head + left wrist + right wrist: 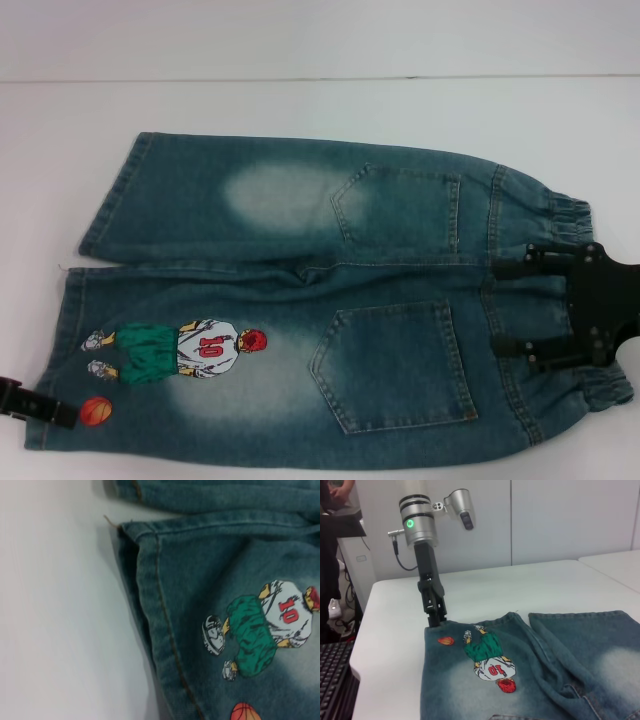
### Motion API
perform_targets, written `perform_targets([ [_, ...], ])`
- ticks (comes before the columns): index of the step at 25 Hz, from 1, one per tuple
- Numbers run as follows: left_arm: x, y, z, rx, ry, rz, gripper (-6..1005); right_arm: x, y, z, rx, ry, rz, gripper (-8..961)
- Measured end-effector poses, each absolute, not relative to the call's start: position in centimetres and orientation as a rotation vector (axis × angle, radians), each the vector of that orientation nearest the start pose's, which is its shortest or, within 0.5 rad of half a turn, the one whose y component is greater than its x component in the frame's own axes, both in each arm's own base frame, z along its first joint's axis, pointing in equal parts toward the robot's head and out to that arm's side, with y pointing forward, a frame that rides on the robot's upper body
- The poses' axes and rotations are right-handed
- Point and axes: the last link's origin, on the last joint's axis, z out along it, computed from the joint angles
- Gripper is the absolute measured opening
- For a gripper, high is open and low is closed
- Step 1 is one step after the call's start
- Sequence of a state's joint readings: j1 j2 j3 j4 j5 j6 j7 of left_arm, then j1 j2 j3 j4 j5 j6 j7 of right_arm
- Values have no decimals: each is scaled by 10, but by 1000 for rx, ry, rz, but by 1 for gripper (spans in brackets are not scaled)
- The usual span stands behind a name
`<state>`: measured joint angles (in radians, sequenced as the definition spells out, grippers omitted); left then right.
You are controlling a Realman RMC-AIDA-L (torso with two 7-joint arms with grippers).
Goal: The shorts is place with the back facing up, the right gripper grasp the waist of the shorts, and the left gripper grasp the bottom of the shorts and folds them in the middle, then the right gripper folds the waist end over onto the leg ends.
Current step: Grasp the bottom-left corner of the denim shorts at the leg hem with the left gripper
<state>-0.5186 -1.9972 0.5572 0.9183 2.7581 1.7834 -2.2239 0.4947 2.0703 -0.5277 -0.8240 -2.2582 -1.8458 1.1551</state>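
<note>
**Shorts flat on the table, both my grippers at the ends**

The shorts [320, 320] lie spread flat on the white table [300, 110], back pockets up, the waist of the shorts [575, 215] toward my right and the leg ends [100, 205] toward my left. My right gripper [560, 305] sits over the ruffled band, jaws spread wide across the gathered denim. My left gripper [436, 622] comes down at the corner of the nearer hem, tips touching the fabric edge beside the orange ball [446, 641]; I cannot tell whether those fingers are apart or pinched. The embroidered player [265, 630] lies just inside that hem. A black keyboard [332, 680] sits beyond the table's edge.
</note>
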Motion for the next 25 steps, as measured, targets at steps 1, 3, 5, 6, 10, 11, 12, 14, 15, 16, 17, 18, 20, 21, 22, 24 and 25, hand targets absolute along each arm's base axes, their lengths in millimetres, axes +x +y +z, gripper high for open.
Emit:
perform_targets([
  [1, -342, 285, 69, -2379, -1779, 230, 801, 279, 293, 34, -2908, 243, 533, 892],
  [3, -342, 284, 65, -2389, -1786, 268, 772, 279, 294, 33, -2905, 244, 530, 891],
  [5, -343, 284, 62, -2395, -1793, 294, 676, 279, 294, 33, -2905, 245, 530, 891],
  [6, -343, 283, 61, -2395, -1796, 302, 629, 279, 294, 32, -2905, 246, 530, 891],
  [10, -343, 282, 58, -2384, -1814, 305, 497, 279, 294, 32, -2905, 246, 530, 891],
  [11, -343, 282, 58, -2381, -1819, 303, 479, 279, 294, 32, -2905, 246, 530, 891],
  [12, -343, 282, 58, -2378, -1823, 300, 461, 279, 294, 32, -2905, 247, 529, 891],
  [14, -343, 282, 60, -2372, -1828, 286, 424, 279, 294, 32, -2904, 248, 529, 891],
  [15, -343, 282, 60, -2370, -1830, 280, 406, 280, 294, 32, -2904, 249, 527, 891],
  [16, -343, 281, 61, -2368, -1834, 273, 388, 280, 293, 32, -2904, 250, 526, 891],
  [17, -343, 282, 61, -2367, -1836, 267, 370, 280, 293, 32, -2904, 250, 525, 891],
  [18, -342, 282, 61, -2368, -1836, 264, 352, 281, 293, 33, -2904, 251, 525, 890],
  [20, -341, 282, 61, -2369, -1836, 260, 256, 281, 292, 33, -2905, 252, 524, 890],
  [21, -341, 283, 61, -2370, -1836, 260, 177, 281, 292, 33, -2904, 252, 524, 890],
  [22, -341, 283, 61, -2371, -1837, 260, 99, 282, 292, 34, -2904, 252, 523, 890],
  [24, -341, 283, 61, -2374, -1836, 259, 68, 282, 291, 34, -2903, 254, 524, 890],
  [25, -340, 283, 61, -2374, -1836, 258, 52, 282, 291, 34, -2901, 255, 525, 890],
])
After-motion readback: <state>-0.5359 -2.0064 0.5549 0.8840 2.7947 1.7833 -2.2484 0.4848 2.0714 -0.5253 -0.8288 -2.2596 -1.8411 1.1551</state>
